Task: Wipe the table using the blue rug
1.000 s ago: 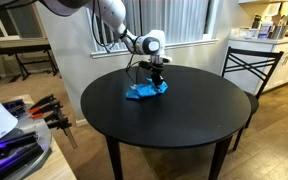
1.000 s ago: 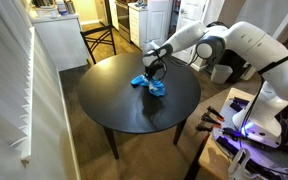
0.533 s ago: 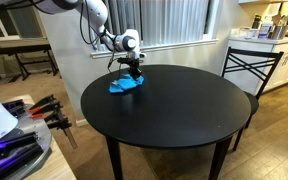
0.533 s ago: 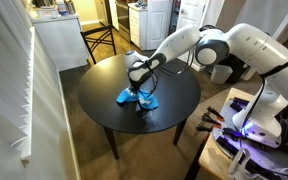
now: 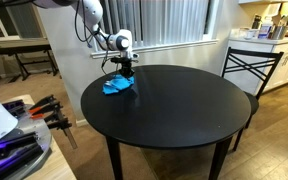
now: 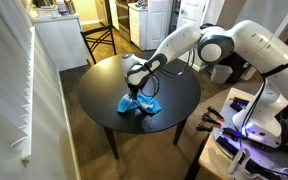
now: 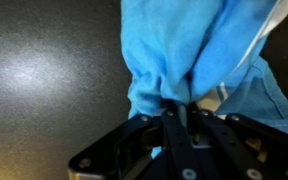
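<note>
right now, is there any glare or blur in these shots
Wrist view: a soft glare patch on the black table, the rug fairly sharp, the gripper dark and blurred up close. Both exterior views: evenly lit, no strong glare on it.

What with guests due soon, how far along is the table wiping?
Done: the gripper is shut on the blue rug, so the pickup is finished. In hand: the rug rests on the table close to its rim, under the gripper, in both exterior views. Left: probably most of the top; the pictures don't show which parts have been wiped.
</note>
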